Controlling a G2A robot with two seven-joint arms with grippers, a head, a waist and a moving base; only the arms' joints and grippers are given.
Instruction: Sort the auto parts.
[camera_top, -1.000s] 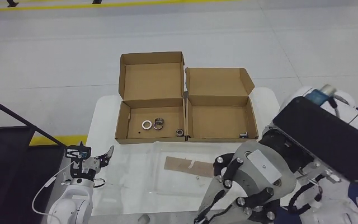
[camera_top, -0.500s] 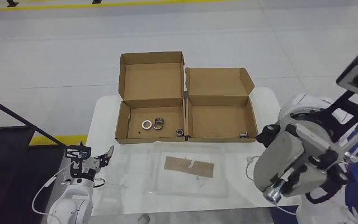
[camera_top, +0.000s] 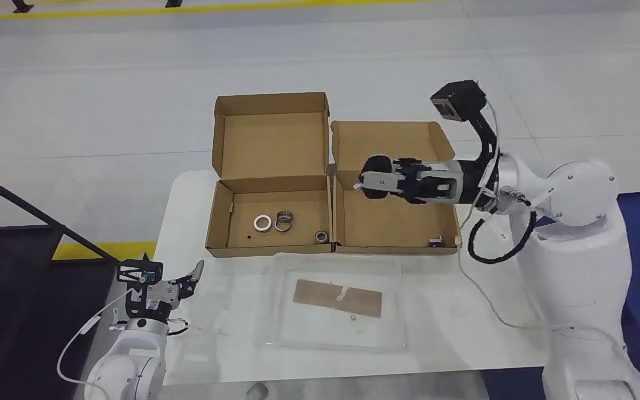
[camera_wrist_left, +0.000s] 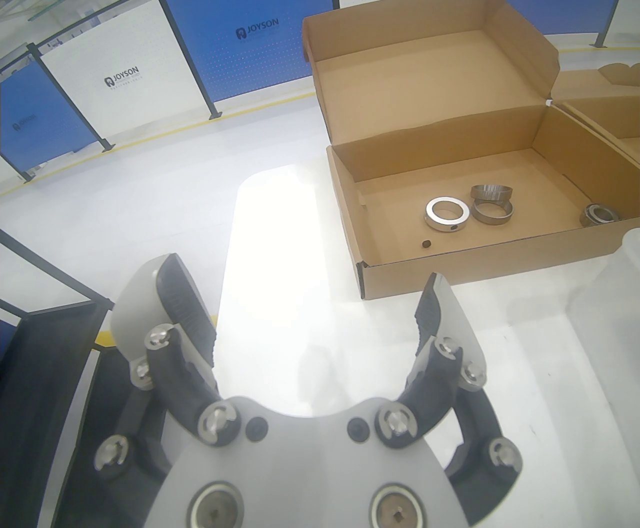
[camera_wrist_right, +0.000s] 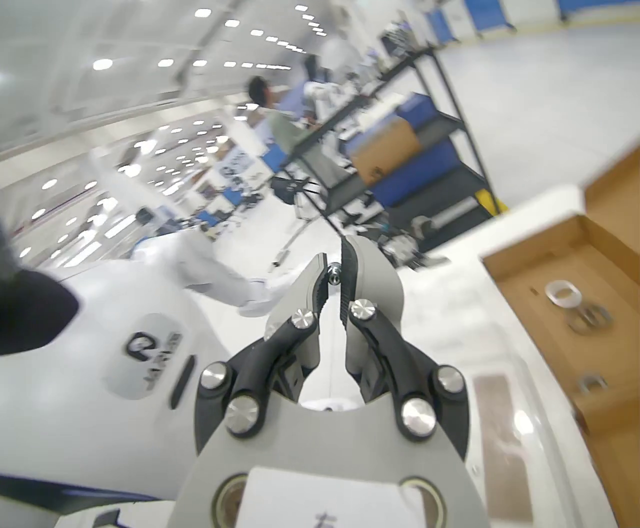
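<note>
— What's nearest you?

— Your left claw (camera_wrist_left: 300, 270), at the near left corner of the worktop (camera_wrist_left: 270, 240). Its fingers are spread wide with nothing between them. It sits where it sat a second ago.

— And past it?

— A clear tray (camera_top: 300, 330) with a cardboard strip (camera_top: 338, 297) lying in it. Behind the tray are two open boxes side by side. The left box (camera_wrist_left: 450, 267) holds a silver ring (camera_wrist_left: 447, 214) touching two grey rings (camera_wrist_left: 492, 211), with a bearing (camera_wrist_left: 599, 214) near its right front corner. The right box (camera_top: 395, 215) has one small piece (camera_top: 436, 240) in its front right corner.

— Where's the part you're sorting?

— In your right claw (camera_top: 372, 188). The fingers are pinched on a small metal part (camera_wrist_right: 334, 274) at their tips. Half a second ago that arm was low by the worktop's right edge. Now it reaches out over the back of the right box.

— Any writing?

— The blue and white panels (camera_wrist_left: 125, 75) on the floor beyond carry a logo and a word. A label on the right claw's base is cut off and unreadable.
</note>
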